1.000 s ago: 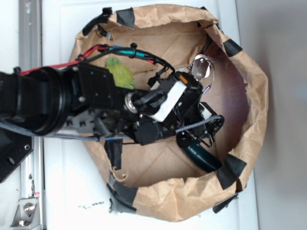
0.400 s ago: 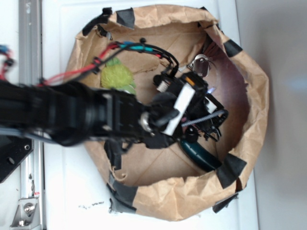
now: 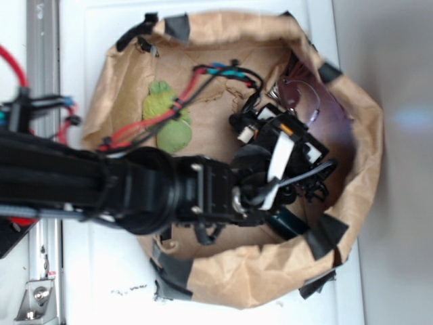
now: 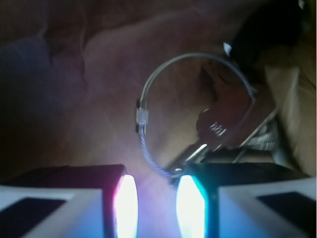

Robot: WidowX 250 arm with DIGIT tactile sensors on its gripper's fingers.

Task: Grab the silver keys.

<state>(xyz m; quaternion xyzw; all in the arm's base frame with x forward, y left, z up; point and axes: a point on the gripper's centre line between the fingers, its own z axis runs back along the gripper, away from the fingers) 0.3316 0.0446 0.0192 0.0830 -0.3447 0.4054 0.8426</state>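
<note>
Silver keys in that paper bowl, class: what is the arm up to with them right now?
A black robot arm reaches into a brown paper bowl toward the silver keys, which lie on a wire ring near the far wall. The wrist view shows the claw open, just short of the ring, with nothing between its fingers. A yellow-green plush and a dark green object lie elsewhere in the bowl, untouched. The keys are not yet grabbed.
</note>
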